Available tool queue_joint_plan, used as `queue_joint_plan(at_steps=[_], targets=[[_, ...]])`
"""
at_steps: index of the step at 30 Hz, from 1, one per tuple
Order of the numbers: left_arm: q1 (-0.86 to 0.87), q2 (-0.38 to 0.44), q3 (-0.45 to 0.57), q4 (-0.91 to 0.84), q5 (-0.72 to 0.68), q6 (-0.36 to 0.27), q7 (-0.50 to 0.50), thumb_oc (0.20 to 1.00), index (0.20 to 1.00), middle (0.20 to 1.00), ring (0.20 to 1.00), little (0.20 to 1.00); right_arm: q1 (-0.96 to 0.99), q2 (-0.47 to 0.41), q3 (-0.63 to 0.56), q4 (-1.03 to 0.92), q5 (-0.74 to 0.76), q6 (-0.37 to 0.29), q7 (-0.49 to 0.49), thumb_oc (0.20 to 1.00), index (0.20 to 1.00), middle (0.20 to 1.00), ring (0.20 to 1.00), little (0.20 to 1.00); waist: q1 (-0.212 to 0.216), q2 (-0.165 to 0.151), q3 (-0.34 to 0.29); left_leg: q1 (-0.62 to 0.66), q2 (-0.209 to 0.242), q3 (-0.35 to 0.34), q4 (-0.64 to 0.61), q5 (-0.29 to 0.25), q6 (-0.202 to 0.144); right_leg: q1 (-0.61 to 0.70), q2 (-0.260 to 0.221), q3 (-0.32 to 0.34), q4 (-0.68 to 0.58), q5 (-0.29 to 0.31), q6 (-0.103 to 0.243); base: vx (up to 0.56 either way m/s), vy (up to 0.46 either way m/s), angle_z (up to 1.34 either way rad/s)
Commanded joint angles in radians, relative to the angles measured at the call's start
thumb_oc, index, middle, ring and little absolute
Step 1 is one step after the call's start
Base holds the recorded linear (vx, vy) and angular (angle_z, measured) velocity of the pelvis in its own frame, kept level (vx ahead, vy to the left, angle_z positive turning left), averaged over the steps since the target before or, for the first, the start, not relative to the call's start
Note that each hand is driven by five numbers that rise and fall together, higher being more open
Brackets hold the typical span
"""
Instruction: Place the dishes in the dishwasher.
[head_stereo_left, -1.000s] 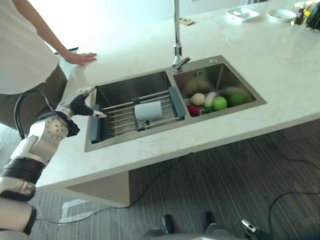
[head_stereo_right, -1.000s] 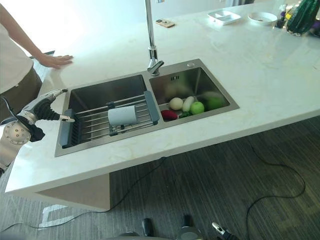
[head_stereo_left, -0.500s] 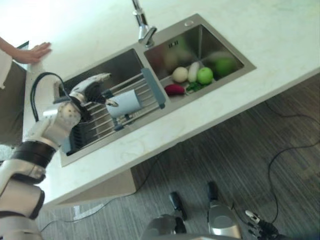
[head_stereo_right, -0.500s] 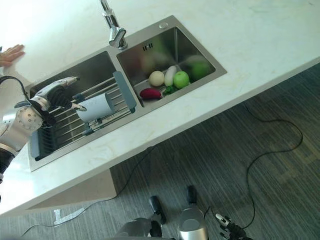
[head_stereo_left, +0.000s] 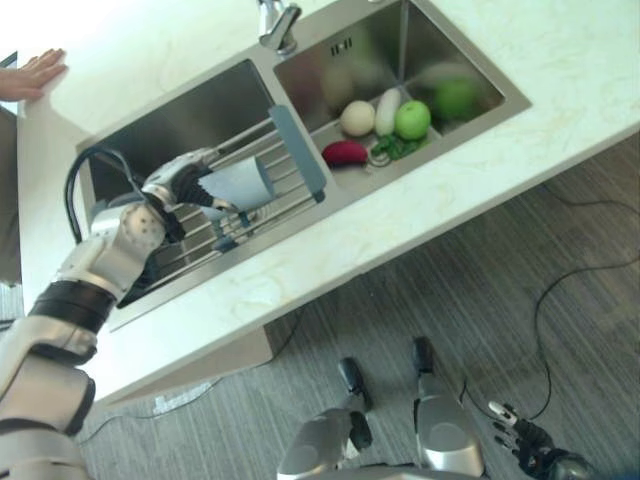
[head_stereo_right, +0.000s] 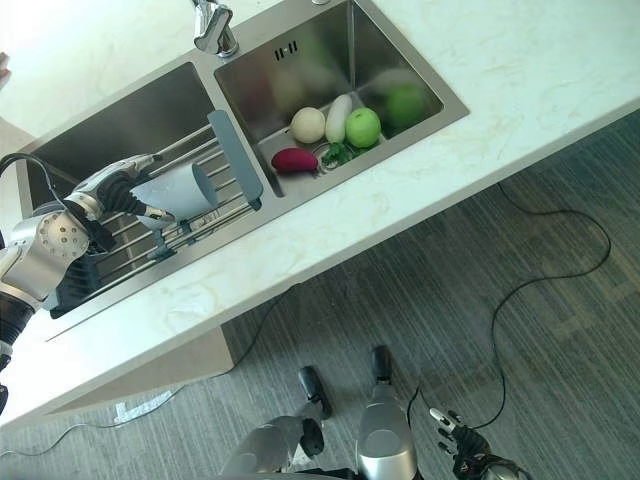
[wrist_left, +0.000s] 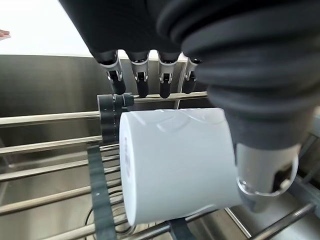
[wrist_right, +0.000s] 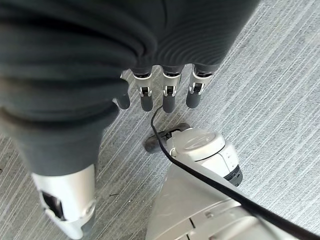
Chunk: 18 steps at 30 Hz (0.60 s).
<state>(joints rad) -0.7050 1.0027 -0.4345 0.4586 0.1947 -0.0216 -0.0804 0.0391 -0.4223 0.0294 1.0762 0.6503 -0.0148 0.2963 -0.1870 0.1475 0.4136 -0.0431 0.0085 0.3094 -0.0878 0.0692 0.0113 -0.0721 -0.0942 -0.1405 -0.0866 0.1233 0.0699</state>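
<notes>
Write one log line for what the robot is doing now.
left hand: open, at white cup | cup: lying on sink rack | right hand: idle, open

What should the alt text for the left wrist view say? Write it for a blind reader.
The robot's left hand reaches over a white cup lying on its side on a sink drying rack, fingers straight above it and thumb beside it, inside a steel sink.

Left hand (head_stereo_left: 172, 188) reaches forward, fingers (wrist_left: 141, 82) relaxed; right hand (head_stereo_right: 462, 452) hangs low.
</notes>
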Motion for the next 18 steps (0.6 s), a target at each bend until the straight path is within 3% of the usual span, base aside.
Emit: queue_joint_plan(at_steps=[1,12,18], targets=[[-0.061,0.015,0.022,0.047,-0.021,-0.003,0.021,1.0,1.0,1.0,1.0,1.0,0.008,-0.006,0.009,-0.015,0.044,-0.018,0.001,1.0,1.0,1.0,1.0,1.0,-0.005,-0.025,-0.029,-0.01,0.007,-0.037,0.084,-0.1,-0.032,-0.062,-0.077,0.029,0.13,-0.096,0.097,0.0,0.0,0.0],[-0.03,-0.003,0.017,0.026,-0.005,0.004,0.004,1.0,1.0,1.0,1.0,1.0,0.003,-0.003,0.013,-0.033,0.052,-0.014,-0.007,1.0,1.0,1.0,1.0,1.0,-0.005,-0.024,-0.012,-0.02,0.008,-0.047,0.101,-0.104,-0.027,-0.077,-0.08,0.032,0.152,-0.101,0.094,0.0,-0.001,0.0],[-0.023,-0.016,0.009,0.019,0.011,0.002,0.064,1.0,1.0,1.0,1.0,1.0,-0.001,-0.003,0.017,-0.03,0.057,-0.025,-0.009,1.0,1.0,1.0,1.0,1.0,-0.008,-0.022,0.0,-0.025,0.007,-0.049,0.106,-0.105,-0.024,-0.087,-0.083,0.037,0.16,-0.102,0.093,0.0,0.0,0.0]])
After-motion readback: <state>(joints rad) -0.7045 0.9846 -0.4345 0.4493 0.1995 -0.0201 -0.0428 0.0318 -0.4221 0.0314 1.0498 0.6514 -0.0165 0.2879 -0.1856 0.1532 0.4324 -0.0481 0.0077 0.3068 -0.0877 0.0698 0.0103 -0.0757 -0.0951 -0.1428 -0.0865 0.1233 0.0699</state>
